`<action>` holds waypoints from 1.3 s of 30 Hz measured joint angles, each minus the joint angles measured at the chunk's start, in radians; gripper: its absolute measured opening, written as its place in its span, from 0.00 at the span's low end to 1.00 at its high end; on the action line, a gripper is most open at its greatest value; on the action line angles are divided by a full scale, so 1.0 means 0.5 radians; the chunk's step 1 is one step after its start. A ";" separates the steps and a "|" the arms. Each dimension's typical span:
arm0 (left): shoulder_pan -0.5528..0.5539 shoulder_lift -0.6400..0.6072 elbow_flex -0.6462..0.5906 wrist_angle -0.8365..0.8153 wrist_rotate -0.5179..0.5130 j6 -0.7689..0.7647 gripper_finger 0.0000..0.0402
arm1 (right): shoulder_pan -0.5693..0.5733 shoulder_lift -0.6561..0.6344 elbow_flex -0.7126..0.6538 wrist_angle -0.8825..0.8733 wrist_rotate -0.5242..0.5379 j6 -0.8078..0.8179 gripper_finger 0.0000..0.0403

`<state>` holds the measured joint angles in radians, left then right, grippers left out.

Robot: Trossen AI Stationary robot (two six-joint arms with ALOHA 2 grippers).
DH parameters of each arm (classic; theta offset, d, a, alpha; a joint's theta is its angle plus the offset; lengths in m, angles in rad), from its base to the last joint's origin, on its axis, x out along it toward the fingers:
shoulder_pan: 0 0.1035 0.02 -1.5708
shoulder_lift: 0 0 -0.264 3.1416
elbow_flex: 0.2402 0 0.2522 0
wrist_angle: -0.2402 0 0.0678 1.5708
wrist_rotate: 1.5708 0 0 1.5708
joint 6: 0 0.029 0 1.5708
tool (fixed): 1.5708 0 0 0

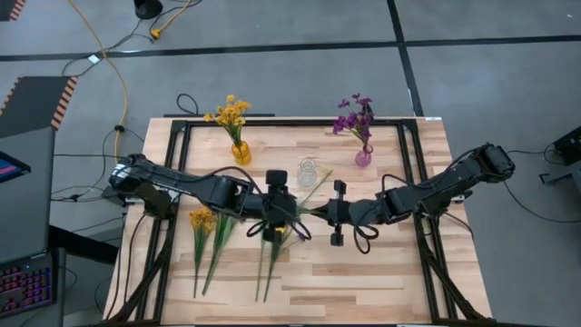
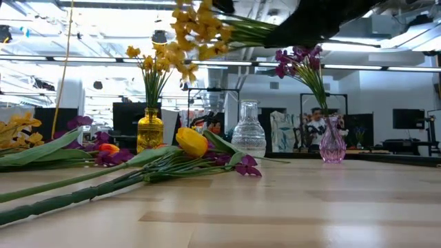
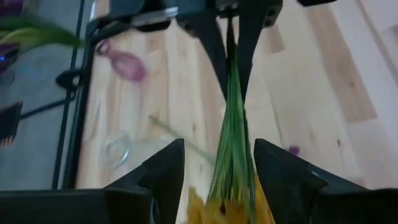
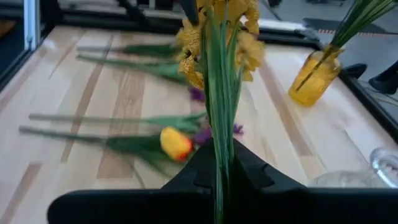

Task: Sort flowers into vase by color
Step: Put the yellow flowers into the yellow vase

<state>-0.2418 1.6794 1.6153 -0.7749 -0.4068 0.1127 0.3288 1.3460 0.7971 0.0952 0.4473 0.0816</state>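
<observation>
A yellow flower (image 4: 217,37) with a bundle of green stems (image 3: 233,118) hangs in the air over the table's middle. My right gripper (image 4: 217,177) is shut on its stems. My left gripper (image 3: 217,171) is open. Its fingers stand on either side of the stems, just short of the bloom (image 3: 224,211). At the back stand a yellow vase (image 1: 240,150) holding yellow flowers, a bare clear vase (image 1: 308,171) and a purple vase (image 1: 363,156) holding purple flowers. More flowers (image 1: 209,241) lie on the table, among them a tulip (image 4: 175,143). My right gripper pinches the bundle of green stems (image 4: 217,155) between its two fingers, toward the end away from the bloom. The fingers come from the table's right, slanting slightly down, and the stems run on ahead of them. The flower is lifted clear of the table, its bloom toward the left arm.
A black frame (image 1: 172,182) runs around the wooden tabletop. Loose stems (image 1: 272,259) lie at the near left and centre. There is bare wood at the near right (image 1: 390,272). Beyond the table are cables and room furniture, and a person (image 2: 317,124) shows far behind.
</observation>
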 joint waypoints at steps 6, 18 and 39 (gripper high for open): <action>-0.010 -0.024 0.330 -0.573 -0.058 -0.154 0.45 | -0.073 0.000 0.000 0.132 0.001 -0.005 0.13; -0.123 -0.788 -0.363 -0.364 -0.412 -0.515 0.44 | -0.248 -0.165 0.000 -0.024 0.002 -0.021 0.11; -0.066 -1.217 -2.398 2.913 -0.393 -0.321 0.44 | -0.508 -0.257 -0.837 1.917 -0.330 -0.118 0.11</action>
<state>-0.2746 1.0710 0.4163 0.6814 -0.6032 -0.0479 0.0746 1.2175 0.3786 1.0535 0.2822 0.0228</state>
